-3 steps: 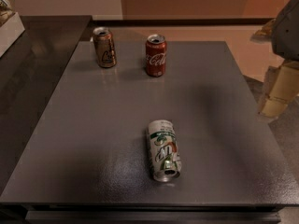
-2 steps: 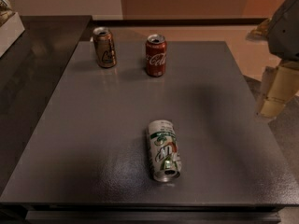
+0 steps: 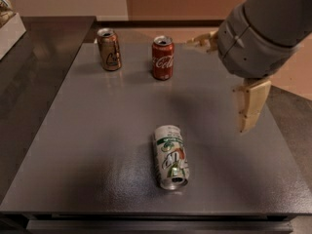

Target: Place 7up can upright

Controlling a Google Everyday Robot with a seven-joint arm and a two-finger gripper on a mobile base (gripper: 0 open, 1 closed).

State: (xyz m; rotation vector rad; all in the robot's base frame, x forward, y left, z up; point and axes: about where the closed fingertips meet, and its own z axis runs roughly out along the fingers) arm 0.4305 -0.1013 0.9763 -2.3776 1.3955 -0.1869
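Observation:
The 7up can (image 3: 170, 156) is silver-white with green lettering and a red spot. It lies on its side near the front middle of the dark grey table (image 3: 87, 130), with its open top facing the front edge. My gripper (image 3: 217, 85) hangs over the right side of the table, above and to the right of the can, not touching it. It is open and empty. One tan finger (image 3: 251, 105) points down and the other (image 3: 202, 41) points to the left.
A red Coca-Cola can (image 3: 163, 57) and a brown-gold can (image 3: 109, 49) stand upright at the back of the table. A white box (image 3: 9, 30) sits on the darker counter at the far left. The floor shows beyond the right edge.
The arm has come in from the right edge, to the left and over the table; it now fills the upper right. The cans have not moved.

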